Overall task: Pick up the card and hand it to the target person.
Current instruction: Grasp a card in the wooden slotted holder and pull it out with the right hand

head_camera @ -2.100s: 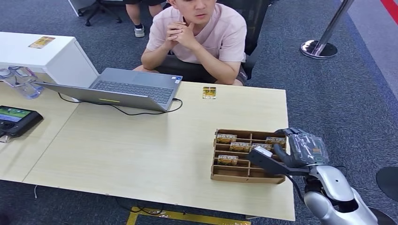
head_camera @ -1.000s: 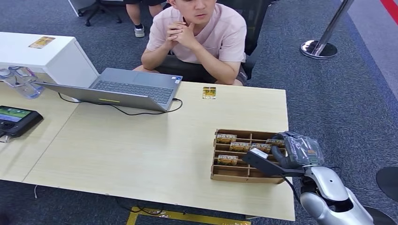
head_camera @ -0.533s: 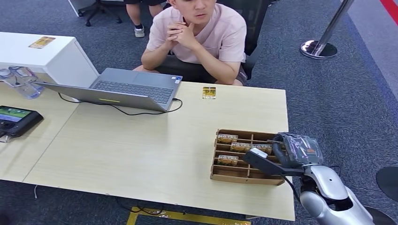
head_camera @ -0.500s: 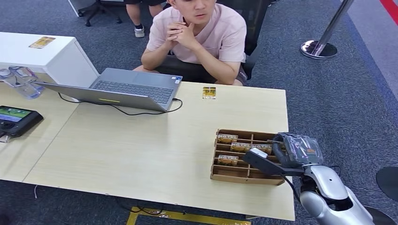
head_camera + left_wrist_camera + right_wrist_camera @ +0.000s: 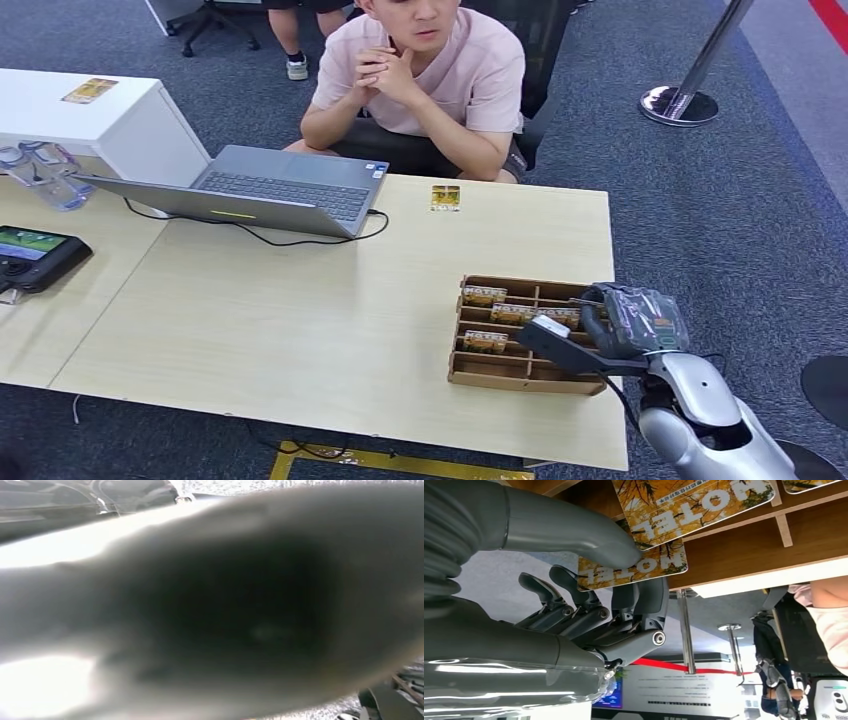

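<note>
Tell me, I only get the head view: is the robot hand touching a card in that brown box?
Observer: Yes. In the right wrist view, the right robot hand has its thick grey thumb on the printed face of a yellow rectangular card printed HOTEL.
Operator: Where are the other fingers?
Observer: The darker fingers sit behind that card, so it is pinched between them and the thumb.
Operator: Is it out of the box?
Observer: Not clear of it. It overlaps a second yellow HOTEL card lying in the brown cardboard divider box.
</note>
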You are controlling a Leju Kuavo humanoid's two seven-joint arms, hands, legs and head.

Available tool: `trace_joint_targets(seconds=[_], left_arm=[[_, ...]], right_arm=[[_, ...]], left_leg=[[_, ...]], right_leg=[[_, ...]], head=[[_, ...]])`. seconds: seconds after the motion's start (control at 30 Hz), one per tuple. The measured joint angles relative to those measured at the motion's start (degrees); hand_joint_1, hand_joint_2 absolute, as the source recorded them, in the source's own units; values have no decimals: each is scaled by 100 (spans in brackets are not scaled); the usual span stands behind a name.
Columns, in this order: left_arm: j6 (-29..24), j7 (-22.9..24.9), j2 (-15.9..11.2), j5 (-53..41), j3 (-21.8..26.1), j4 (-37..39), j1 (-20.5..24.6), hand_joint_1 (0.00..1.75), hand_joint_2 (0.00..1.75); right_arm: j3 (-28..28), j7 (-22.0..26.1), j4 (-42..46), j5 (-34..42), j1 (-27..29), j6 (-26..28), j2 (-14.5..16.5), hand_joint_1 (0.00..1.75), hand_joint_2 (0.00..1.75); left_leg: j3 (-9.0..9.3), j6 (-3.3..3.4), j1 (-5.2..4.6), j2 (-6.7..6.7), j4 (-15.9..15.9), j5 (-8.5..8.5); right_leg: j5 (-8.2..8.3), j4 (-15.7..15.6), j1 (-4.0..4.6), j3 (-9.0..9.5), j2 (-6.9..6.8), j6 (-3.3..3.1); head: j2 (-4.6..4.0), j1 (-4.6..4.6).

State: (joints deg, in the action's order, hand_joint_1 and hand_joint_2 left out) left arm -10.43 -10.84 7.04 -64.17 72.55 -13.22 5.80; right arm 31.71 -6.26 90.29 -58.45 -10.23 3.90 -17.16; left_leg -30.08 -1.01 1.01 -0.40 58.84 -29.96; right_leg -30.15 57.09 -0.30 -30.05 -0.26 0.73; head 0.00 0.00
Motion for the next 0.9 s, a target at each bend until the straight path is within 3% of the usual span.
trace_joint_targets(seconds=[0.13, 0.33, 0.63, 0.73, 0.9], left_arm=[[-62, 58, 0, 21, 18, 0, 0, 0, 0], [-63, 90, 1, 49, 47, 0, -1, 0, 0], [-62, 119, 8, 48, 76, 0, 0, 0, 0], [-59, 127, 13, 10, 75, 0, 4, 0, 0], [-54, 134, 24, -72, 74, 0, 31, 0, 0]], right_arm=[[-18, 187, 22, 13, 46, 378, 0, 154, 175], [-295, 1038, 650, 468, 174, 1638, 6, 154, 175], [-692, 1867, 1404, 798, 279, 2435, 313, 154, 175], [-636, 2048, 1246, 595, 204, 2611, 505, 154, 175], [-377, 2186, 203, 255, -222, 3051, 974, 154, 175]], left_leg=[[0, 0, 0, 0, 0, 0], [0, 0, 0, 0, 0, 0], [2, -1, 0, 2, 0, 0], [2, -3, 1, 3, 0, 2], [3, -17, 2, 5, -1, 12]], right_leg=[[0, 0, 0, 0, 0, 0], [0, 1, 0, 0, 0, 0], [0, 3, 0, 0, 1, -1], [2, 6, 0, 1, 1, -4], [9, 11, 1, 0, 9, -13]], head=[[0, 0], [0, 0], [0, 0], [0, -1], [0, -1]])
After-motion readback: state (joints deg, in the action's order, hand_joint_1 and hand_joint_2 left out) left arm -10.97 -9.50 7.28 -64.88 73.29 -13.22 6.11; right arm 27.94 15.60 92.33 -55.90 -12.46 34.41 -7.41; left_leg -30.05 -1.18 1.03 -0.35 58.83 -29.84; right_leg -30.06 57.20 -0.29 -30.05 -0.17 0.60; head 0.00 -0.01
